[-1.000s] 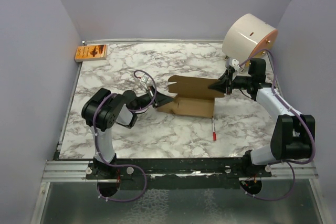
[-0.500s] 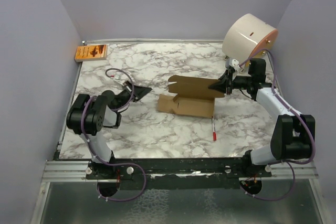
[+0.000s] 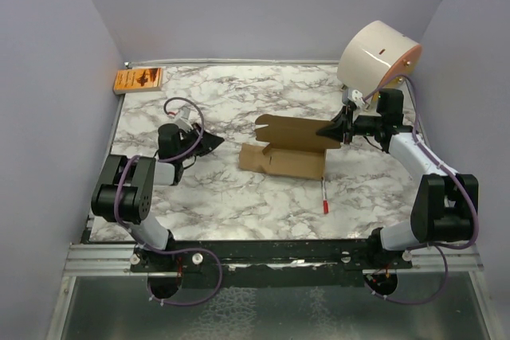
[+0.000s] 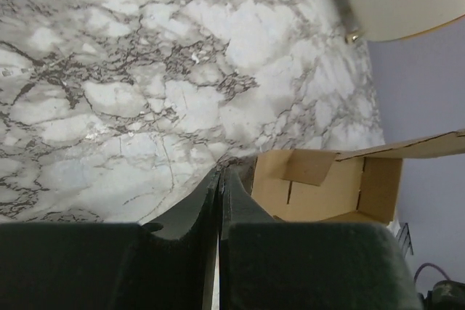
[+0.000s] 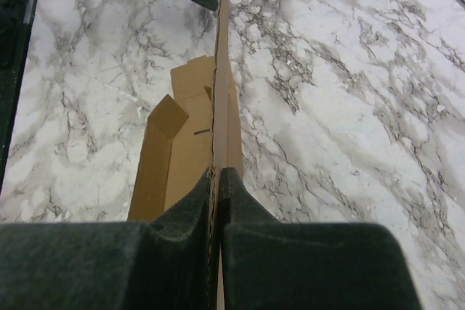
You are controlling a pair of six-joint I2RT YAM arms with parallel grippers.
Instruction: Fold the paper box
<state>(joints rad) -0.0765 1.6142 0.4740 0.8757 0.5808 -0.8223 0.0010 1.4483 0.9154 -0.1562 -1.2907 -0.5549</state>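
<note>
– Two end effectors appear here. What does each one hold?

– The right end effector (image 5: 218,172) is clamped on the edge of the raised lid panel (image 3: 291,131) of the plain brown cardboard paper box (image 3: 291,161). The left end effector (image 3: 213,142) has its fingers together on nothing. It sits to the left of the box, apart from it.

– And where does the box lie?

– It lies about mid-way across the white, grey-veined marble surface (image 3: 239,205), with its trough open and one end flap standing inward. A thin white stick with a red tip (image 3: 324,197) lies just in front. The big white cylinder (image 3: 378,57) and the small orange printed packet (image 3: 138,80) are at the far corners.

– How is this step done well?

– The step is probably closing the lid. The right arm should swing the panel about its crease rather than pull it, since so light a carton would likely slide. The left should brace the near wall and tuck in the end flap before the lid comes down.
</note>
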